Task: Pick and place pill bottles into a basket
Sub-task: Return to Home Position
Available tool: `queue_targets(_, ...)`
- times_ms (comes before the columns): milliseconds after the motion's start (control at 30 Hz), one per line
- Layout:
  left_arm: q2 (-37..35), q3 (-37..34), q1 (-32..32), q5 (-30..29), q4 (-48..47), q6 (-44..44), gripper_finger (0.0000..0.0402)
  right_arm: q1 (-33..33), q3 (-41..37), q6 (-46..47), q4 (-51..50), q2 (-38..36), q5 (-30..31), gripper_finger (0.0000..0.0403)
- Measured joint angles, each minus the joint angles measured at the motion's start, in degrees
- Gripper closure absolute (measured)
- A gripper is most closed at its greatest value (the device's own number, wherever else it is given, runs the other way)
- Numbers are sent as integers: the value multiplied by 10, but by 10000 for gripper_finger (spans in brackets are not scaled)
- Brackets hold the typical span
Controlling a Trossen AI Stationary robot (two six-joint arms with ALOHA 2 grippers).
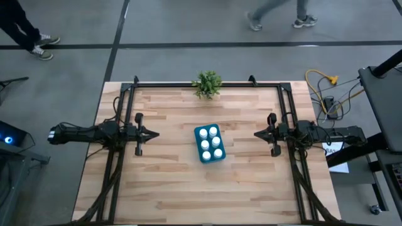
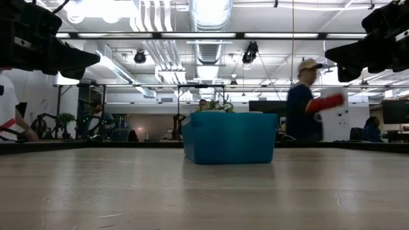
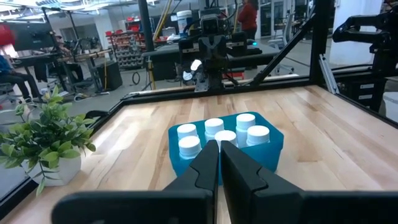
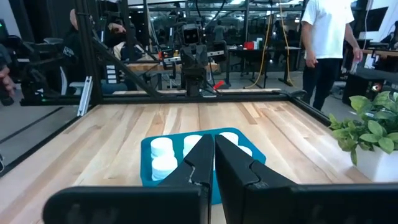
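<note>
The teal-blue basket stands on its base at the table's middle, with several white pill bottles upright inside it; it also shows in the low view. In the left wrist view the bottles' caps rise above the basket's rim. My left gripper hangs shut and empty at the table's left, well clear of the basket. My right gripper hangs shut and empty at the table's right, facing the basket.
A small green potted plant stands at the table's far edge, middle. A black frame runs along the far edge and both sides. People walk and stand beyond the table. Bare wood lies all round the basket.
</note>
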Motion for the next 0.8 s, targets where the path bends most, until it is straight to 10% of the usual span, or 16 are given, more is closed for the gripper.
queue_targets(800, 2, -1, 0, 0, 11, 0, 402, 0, 0, 1, 0, 0, 0, 394)
